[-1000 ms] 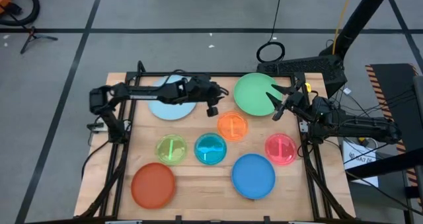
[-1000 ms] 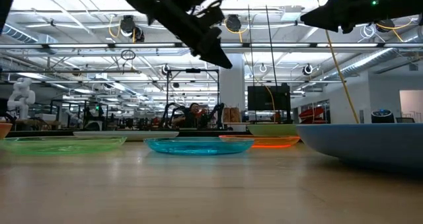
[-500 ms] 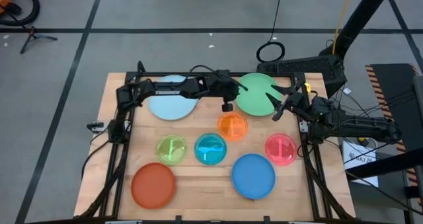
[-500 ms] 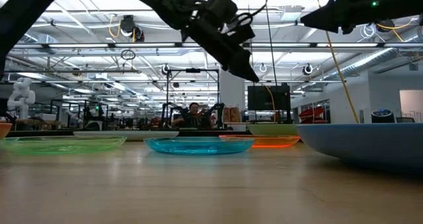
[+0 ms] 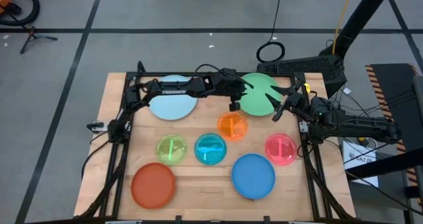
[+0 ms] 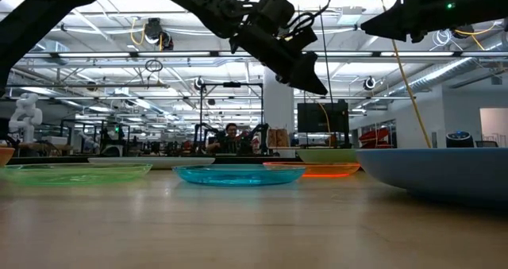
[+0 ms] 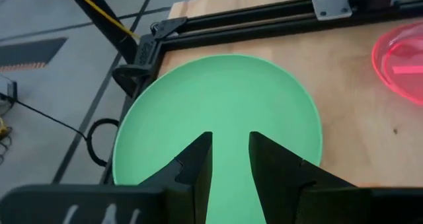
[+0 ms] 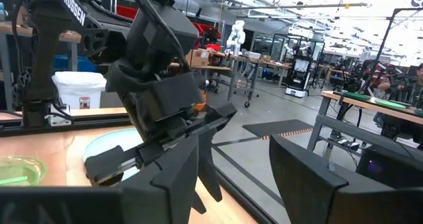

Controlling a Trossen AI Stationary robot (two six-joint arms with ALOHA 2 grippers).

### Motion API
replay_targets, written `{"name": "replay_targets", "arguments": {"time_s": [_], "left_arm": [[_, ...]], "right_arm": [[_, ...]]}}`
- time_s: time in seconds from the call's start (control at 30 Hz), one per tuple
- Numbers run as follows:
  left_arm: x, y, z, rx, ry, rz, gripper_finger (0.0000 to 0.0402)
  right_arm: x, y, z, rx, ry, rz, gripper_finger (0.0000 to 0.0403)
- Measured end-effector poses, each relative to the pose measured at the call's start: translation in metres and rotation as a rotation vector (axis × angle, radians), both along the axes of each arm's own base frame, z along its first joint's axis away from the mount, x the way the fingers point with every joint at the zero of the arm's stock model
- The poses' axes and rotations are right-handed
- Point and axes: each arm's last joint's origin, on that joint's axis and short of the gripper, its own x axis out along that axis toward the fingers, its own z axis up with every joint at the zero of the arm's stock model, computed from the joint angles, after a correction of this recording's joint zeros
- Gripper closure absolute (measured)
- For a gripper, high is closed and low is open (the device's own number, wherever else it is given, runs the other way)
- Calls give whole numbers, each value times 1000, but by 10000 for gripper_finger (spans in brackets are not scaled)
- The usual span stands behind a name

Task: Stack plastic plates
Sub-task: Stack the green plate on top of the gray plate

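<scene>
Grey floor (image 5: 59, 59) w/ black tape lines; workshop benches (image 8: 370, 105) behind.

So the wooden table (image 5: 198, 178) has eight plates lying flat on it: light blue (image 5: 172, 104), green (image 5: 261, 97), red-orange (image 5: 153, 185), blue (image 5: 253, 176), plus smaller orange (image 5: 232, 126), lime (image 5: 171, 149), cyan (image 5: 211, 148), pink (image 5: 281, 148).

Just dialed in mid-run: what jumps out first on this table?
Eight bright plates lie spread singly over the wooden table, none stacked yet. The left end effector reaches over the green plate at the far edge, fingers open and empty. The right end effector waits open at that plate's right rim.
</scene>
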Motion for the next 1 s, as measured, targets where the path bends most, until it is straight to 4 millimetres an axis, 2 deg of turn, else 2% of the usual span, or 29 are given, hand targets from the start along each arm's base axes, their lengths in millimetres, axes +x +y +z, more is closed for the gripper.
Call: {"name": "replay_targets", "arguments": {"time_s": [0.2,0.5,0.6,0.8,1.0], "left_arm": [[1,-4,0,-104,-22,50,293],[4,-17,-2,-120,-6,31,293],[10,-24,-11,-148,-9,23,293],[26,-43,-44,-170,8,-22,293],[34,-52,-53,-158,-28,-45,293]], "right_arm": [[-1,0,0,-1,0,0,225],[-12,2,1,-2,-9,0,225],[-17,3,3,-4,-20,0,225],[-21,4,1,5,-12,-2,225],[-22,4,0,6,-6,-2,225]]}}
